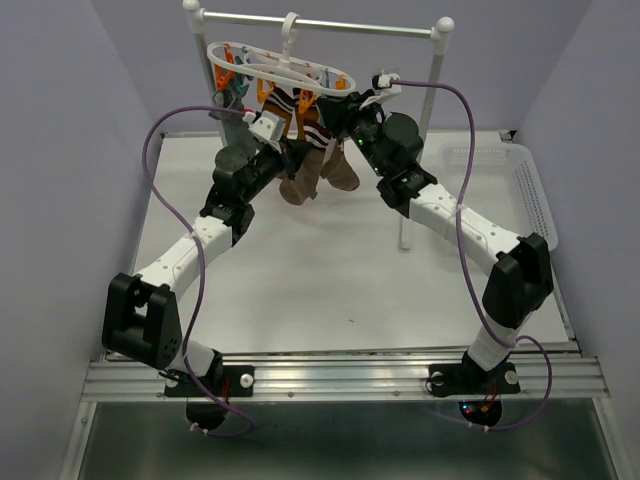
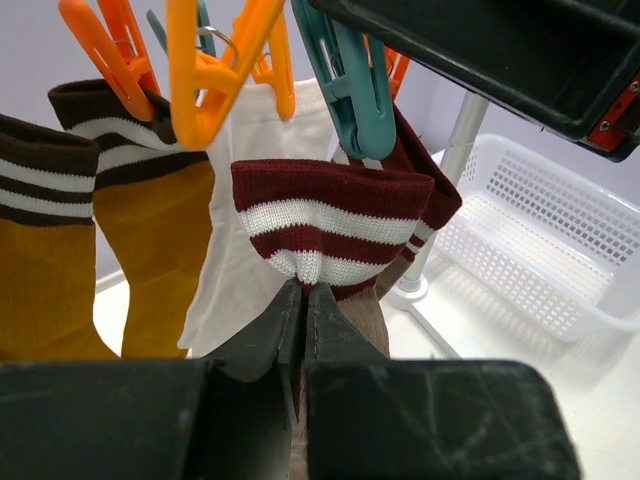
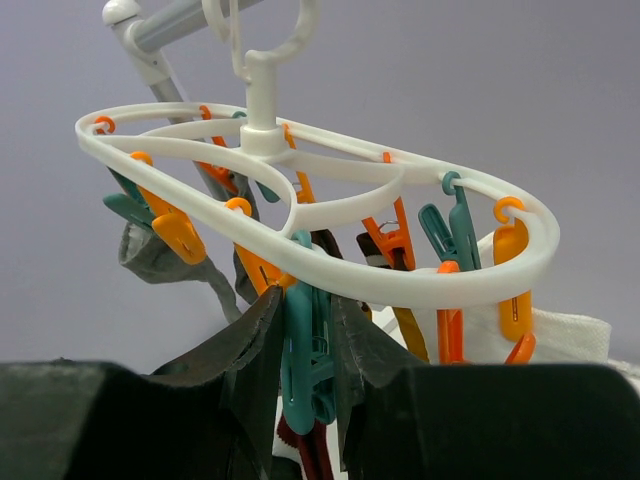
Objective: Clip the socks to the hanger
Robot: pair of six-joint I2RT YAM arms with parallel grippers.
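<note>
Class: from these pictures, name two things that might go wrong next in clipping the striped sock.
1. The left claw pinches the maroon striped sock below its cuff; the cuff may miss the teal clip that the right claw squeezes, and the sock may drop.
2. The hanger hangs by one hook; pushing may swing it.

White perforated basket [image 1: 535, 200] at the right edge of the white table [image 1: 300, 285], near the ball-topped rail stand [image 1: 330, 25].
</note>
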